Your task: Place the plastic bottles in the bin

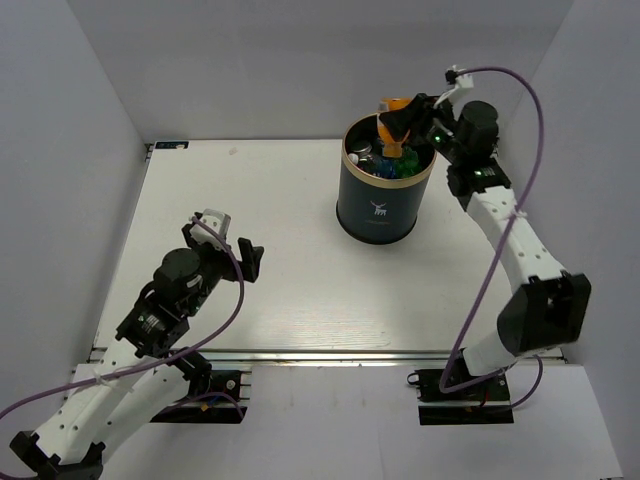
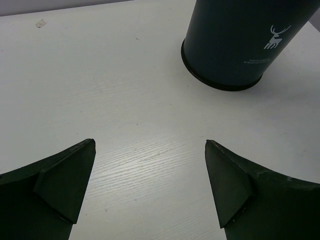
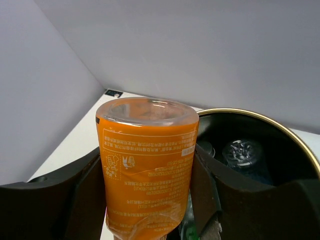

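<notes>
Orange bottle [image 3: 146, 165] lower end below R-wrist frame edge; bin [image 2: 235, 45] top beyond L-wrist frame edge

- left arm [image 1: 100, 405]: white links, black joint housings, a purple cable [image 1: 236, 300] looping alongside
- right arm [image 1: 510, 235]: same white-and-black build, purple cable arching overhead
- fingers [image 2: 55, 185]: dark, matte, wedge-shaped

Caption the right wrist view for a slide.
Right tool holds the orange bottle at the bin rim; a clear bottle already inside.

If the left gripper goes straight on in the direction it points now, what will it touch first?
Probably the bare table: the left gripper tilts down toward it. The bin stands right of that line, though depth is unclear.
</notes>
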Robot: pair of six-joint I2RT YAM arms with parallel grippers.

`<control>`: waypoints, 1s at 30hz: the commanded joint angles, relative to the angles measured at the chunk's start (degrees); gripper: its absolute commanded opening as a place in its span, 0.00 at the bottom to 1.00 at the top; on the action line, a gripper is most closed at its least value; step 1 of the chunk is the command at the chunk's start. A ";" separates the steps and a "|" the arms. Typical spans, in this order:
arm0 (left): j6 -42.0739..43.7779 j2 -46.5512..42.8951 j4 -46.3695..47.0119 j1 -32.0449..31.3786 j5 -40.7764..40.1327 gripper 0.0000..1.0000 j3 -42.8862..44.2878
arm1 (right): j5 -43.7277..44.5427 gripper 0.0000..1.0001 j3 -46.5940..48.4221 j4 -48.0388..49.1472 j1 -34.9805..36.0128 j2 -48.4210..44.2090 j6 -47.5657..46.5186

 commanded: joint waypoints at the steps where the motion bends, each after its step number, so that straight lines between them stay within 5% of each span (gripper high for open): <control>1: 0.87 0.77 -0.81 0.79 -0.72 1.00 -0.10 | 2.16 0.00 4.35 8.19 2.03 4.81 -0.44; 4: 0.87 0.78 -0.81 0.79 -0.72 1.00 -0.10 | 3.66 0.03 5.93 9.18 2.47 8.50 -0.44; 7: 1.39 1.39 -0.81 0.79 -0.72 1.00 0.43 | 5.50 0.26 7.78 6.72 2.82 11.76 -1.76; 10: 1.39 1.92 -0.81 0.79 -0.72 1.00 0.43 | 7.19 0.80 7.78 3.92 3.17 13.52 -3.26; 11: 1.39 1.92 -0.81 0.79 -0.72 1.00 0.43 | 7.36 0.90 7.78 3.91 3.09 13.79 -3.69; 22: 2.45 1.92 0.32 0.79 2.09 1.00 -0.10 | 10.26 0.90 2.43 3.38 3.70 -0.34 -5.89; 30: 3.59 -0.37 2.09 0.79 6.13 1.00 -0.72 | 14.04 0.90 -7.32 -11.45 5.29 -19.59 -0.63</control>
